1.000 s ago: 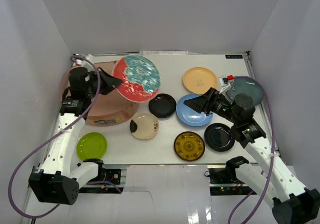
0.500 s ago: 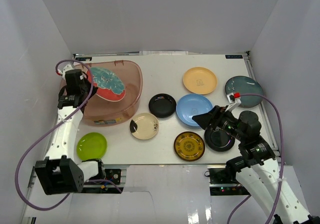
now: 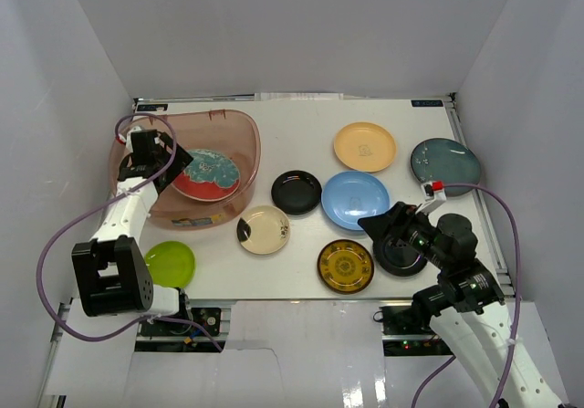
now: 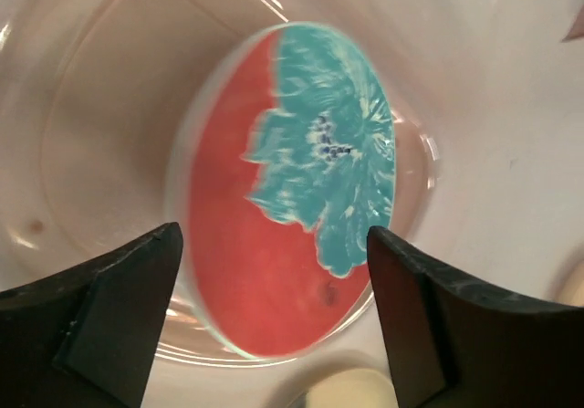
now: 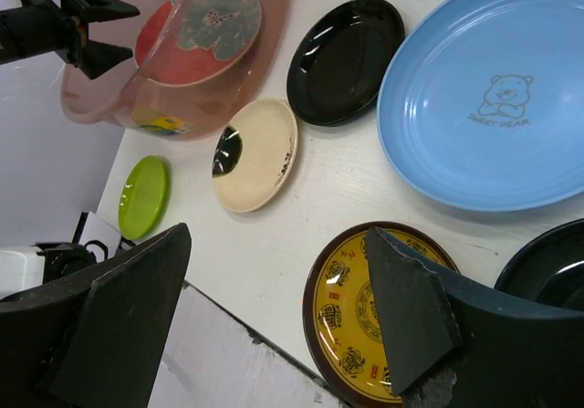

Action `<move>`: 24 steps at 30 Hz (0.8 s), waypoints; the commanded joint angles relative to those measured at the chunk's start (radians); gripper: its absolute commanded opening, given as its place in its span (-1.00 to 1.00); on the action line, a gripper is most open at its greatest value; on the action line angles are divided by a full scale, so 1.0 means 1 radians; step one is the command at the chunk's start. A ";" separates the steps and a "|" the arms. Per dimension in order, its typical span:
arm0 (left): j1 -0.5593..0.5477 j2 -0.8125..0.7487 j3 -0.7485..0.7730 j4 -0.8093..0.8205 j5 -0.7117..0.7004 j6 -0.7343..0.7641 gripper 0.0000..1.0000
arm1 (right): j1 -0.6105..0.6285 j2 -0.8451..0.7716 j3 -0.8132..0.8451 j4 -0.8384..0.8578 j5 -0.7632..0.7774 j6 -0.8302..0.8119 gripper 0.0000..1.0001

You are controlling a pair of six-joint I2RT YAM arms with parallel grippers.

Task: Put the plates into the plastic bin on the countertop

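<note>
**Glossy, hard, shallow: take them by the rim**

One floral plate (image 4: 292, 189) lies on the floor of the bin (image 3: 239, 130). The left gripper (image 4: 272, 235) hangs over it with its jaws spread wide, touching nothing.

The right gripper (image 5: 278, 235) is also spread and empty. It sits well above the countertop (image 3: 301, 134), between the yellow patterned plate (image 5: 374, 321) and the blue plate (image 5: 488, 107), with a black plate (image 3: 400, 258) just beside it under the arm.

Eight plates lie out on the white top, among them a cream plate (image 3: 264, 229) and a lime plate (image 3: 168, 265).

Judge them as stiff and light, with a slick sheen that gives the pads little purchase. You cannot tell from here whether they are ceramic or melamine, so treat them as chippable.

Each one lies flat, so only the raised lip offers a hold. Put one finger inside the well and one outside under the edge, on the side facing you.

Expect the plate to pivot in that pinch as it lifts. Lower it into the bin rather than letting it fall onto the floral plate.
</note>
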 commanded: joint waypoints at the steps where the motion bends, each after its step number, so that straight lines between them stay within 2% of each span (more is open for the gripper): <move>1: 0.002 -0.043 -0.019 0.089 0.021 -0.024 0.91 | 0.000 0.004 -0.003 -0.010 0.055 0.006 0.66; 8: 0.002 -0.137 -0.100 0.094 0.015 -0.030 0.96 | 0.000 0.078 -0.029 0.018 0.128 0.045 0.61; 13: 0.000 -0.310 -0.183 0.130 0.055 -0.025 0.96 | -0.002 0.147 -0.032 0.065 0.166 0.061 0.29; 14: 0.000 -0.344 -0.190 0.139 0.111 -0.019 0.96 | -0.003 0.167 -0.024 0.062 0.220 0.059 0.20; 15: -0.001 -0.379 -0.198 0.153 0.140 -0.015 0.96 | -0.003 0.171 -0.020 0.062 0.266 0.062 0.00; 17: -0.010 -0.482 -0.212 0.185 0.237 -0.009 0.96 | -0.005 0.178 -0.006 0.068 0.390 0.078 -0.12; 18: -0.016 -0.513 -0.218 0.202 0.292 -0.010 0.96 | -0.011 0.185 -0.003 0.070 0.435 0.096 -0.28; 19: -0.033 -0.540 -0.229 0.254 0.353 -0.010 0.96 | -0.016 0.194 0.011 0.072 0.473 0.102 -0.33; 20: -0.047 -0.586 -0.249 0.282 0.477 -0.010 0.96 | -0.025 0.223 0.017 0.078 0.545 0.107 -0.39; 22: -0.102 -0.617 -0.267 0.351 0.593 -0.012 0.96 | -0.075 0.262 0.028 0.090 0.591 0.111 -0.39; 23: -0.140 -0.626 -0.276 0.359 0.646 -0.007 0.96 | -0.106 0.304 0.039 0.110 0.588 0.113 -0.32; 24: -0.165 -0.645 -0.279 0.360 0.738 0.005 0.96 | -0.187 0.326 0.042 0.125 0.567 0.127 -0.26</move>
